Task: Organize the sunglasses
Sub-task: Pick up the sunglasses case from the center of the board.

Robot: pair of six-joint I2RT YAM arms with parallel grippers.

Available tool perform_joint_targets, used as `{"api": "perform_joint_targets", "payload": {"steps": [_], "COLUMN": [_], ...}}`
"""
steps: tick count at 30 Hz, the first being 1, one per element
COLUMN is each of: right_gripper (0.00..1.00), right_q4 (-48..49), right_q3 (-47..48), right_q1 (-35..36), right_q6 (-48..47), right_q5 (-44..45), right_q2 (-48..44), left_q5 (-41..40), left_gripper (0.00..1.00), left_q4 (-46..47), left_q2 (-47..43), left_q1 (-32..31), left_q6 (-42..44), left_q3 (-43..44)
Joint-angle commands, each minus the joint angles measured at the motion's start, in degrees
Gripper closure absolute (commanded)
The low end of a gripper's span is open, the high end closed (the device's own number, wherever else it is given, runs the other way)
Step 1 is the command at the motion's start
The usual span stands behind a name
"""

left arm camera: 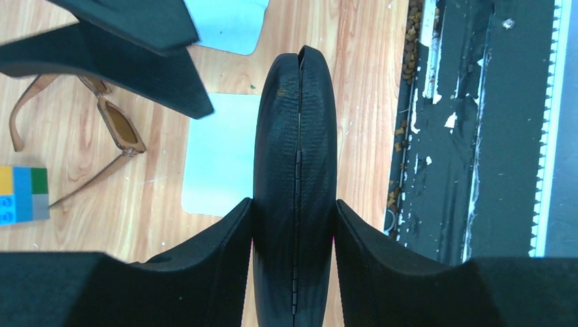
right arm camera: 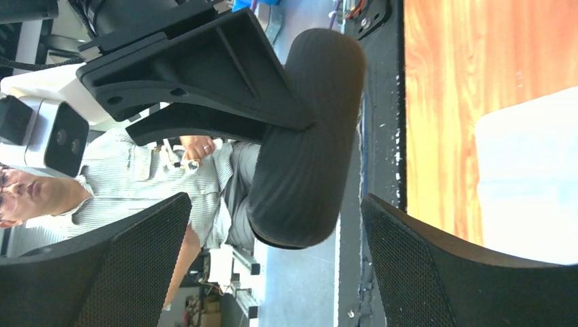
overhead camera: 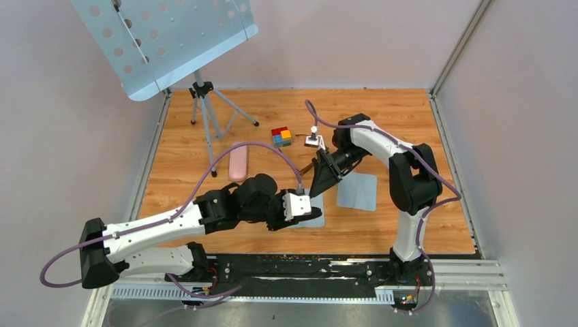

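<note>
The jaws of the left gripper (left arm camera: 294, 208) were clamped on the black case (left arm camera: 294, 122), one finger pressed against each long side. The case was shut, with a thin line running down its middle between the fingers. The jaws of the right gripper (right arm camera: 276, 201) stood wide apart and held nothing. They were lined up on the case's free rounded end without touching it.

Under the case lay a pale blue cloth (left arm camera: 218, 157) on the table (left arm camera: 361, 102). The sunglasses (left arm camera: 112, 126) rested on bare wood on the far side of the case from the arm bases, past that cloth. Their temple arms were spread and neither gripper touched them. Beyond them again from the case sat a coloured block (left arm camera: 20, 194).

From where I stood, the case looked about to be passed to the right gripper. To do that well, I'd say the right jaws should catch both halves at the rounded end. The left jaws seemed to press one on each half, which would hold it shut, and that grip should ease only afterwards.
</note>
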Motion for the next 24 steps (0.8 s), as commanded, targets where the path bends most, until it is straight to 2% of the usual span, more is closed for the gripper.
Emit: {"api": "perform_joint_targets", "payload": {"steps": [1,7,10,12,14,16,17,19,22,24], "right_gripper": [0.0,0.01,0.03,0.04,0.04,0.04,0.04,0.05,0.08,0.08], "right_q4": [-3.3,-2.3,6.2,16.4,29.1,41.7,44.6,44.4,39.5,38.7], "right_q3": [4.6,18.5,19.2,14.2,5.0,-8.1,-12.6,-17.5,-20.2,-22.9], "right_q1": [-3.6,-11.1,-14.1,-14.7,-14.4,-12.3,-10.4,-6.7,-0.2,5.8], "right_q6": [-2.8,-4.3,-1.3,1.3,2.3,0.3,-3.2,-9.5,-16.1,-21.2], "right_q5": [0.8,9.1,15.1,21.4,28.2,34.6,36.7,38.6,42.7,48.8], "right_q2": [0.9,-2.9,-9.6,-17.0,-27.2,-38.5,-43.5,-49.6,-52.6,-53.9], "left_q5": [1.2,2.6,7.4,11.3,14.9,17.7,19.4,22.0,27.0,29.3], "left_gripper": [0.67,0.68,0.68,0.69,0.69,0.69,0.69,0.69,0.68,0.67], "left_q4": [5.0,10.5,15.5,19.2,22.7,26.4,27.9,30.2,36.0,38.1], "left_q2": [-3.1,-3.6,-3.0,-1.9,-0.4,1.8,3.4,7.6,13.1,16.2], "left_q1": [-0.3,0.9,5.5,9.2,12.2,14.5,15.7,17.7,19.5,20.0], "left_q6": [-5.2,-16.4,-24.9,-30.0,-34.8,-39.1,-41.2,-46.0,-52.8,-56.1], "left_q3": [-1.7,-6.1,-8.9,-10.7,-11.9,-12.1,-12.0,-11.0,-9.6,-8.3]}}
